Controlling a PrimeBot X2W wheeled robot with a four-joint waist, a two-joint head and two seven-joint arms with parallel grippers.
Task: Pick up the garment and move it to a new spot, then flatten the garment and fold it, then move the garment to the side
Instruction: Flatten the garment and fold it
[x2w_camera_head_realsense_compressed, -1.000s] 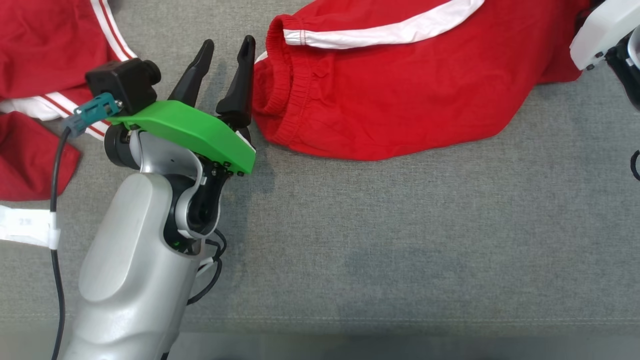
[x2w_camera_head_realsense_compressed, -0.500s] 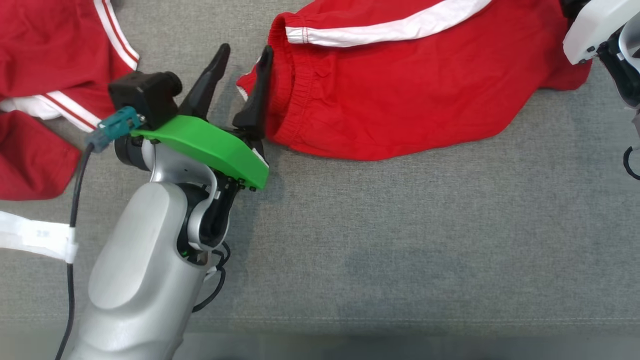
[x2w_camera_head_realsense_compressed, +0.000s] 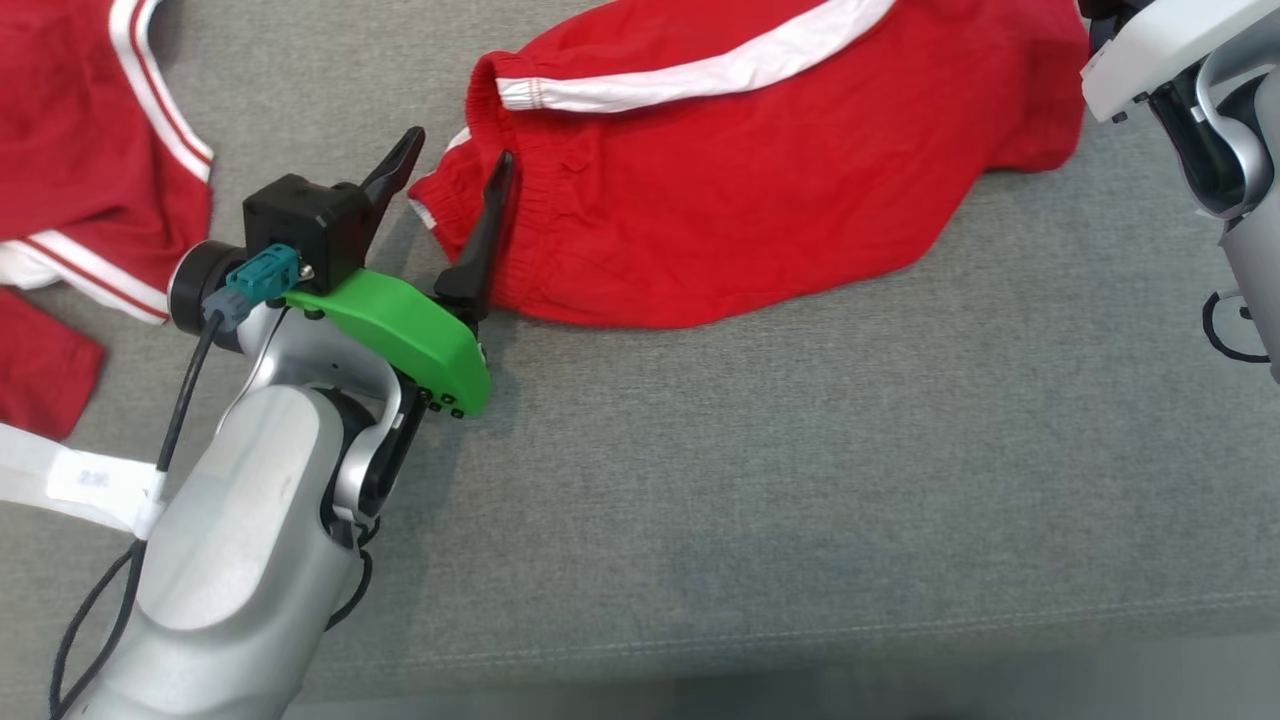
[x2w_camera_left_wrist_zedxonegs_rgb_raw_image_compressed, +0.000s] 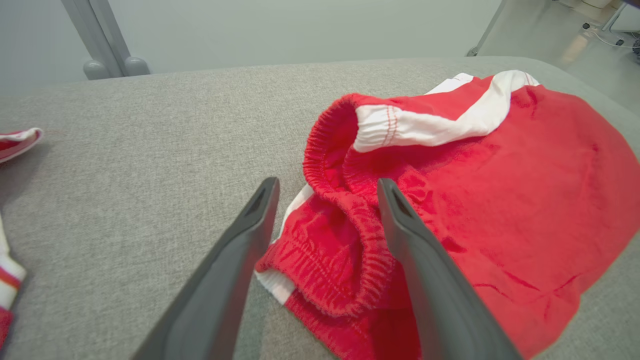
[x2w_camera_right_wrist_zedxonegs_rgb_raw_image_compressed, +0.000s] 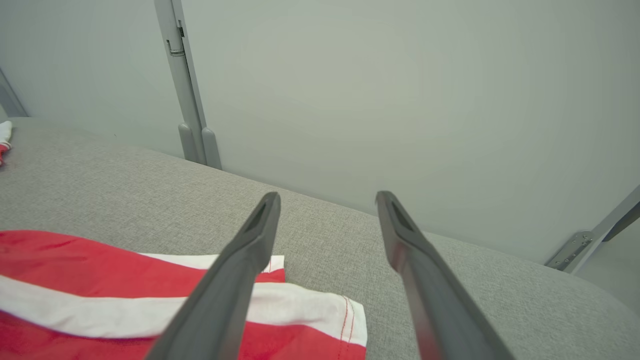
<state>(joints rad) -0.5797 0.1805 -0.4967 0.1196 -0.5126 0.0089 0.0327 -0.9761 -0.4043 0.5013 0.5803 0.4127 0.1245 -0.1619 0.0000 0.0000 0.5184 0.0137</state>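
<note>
The white tag (x2w_camera_head_realsense_compressed: 75, 482) on the cable (x2w_camera_head_realsense_compressed: 188, 375) bears print too blurred to read; the left gripper (x2w_camera_head_realsense_compressed: 460, 147), wide open, now straddles the waistband (x2w_camera_left_wrist_zedxonegs_rgb_raw_image_compressed: 345, 235) of the red garment (x2w_camera_head_realsense_compressed: 760, 200) on the worktop (x2w_camera_head_realsense_compressed: 800, 480), beside it a second ago. The right gripper (x2w_camera_right_wrist_zedxonegs_rgb_raw_image_compressed: 327, 196) gapes empty near the garment's far edge.
</note>
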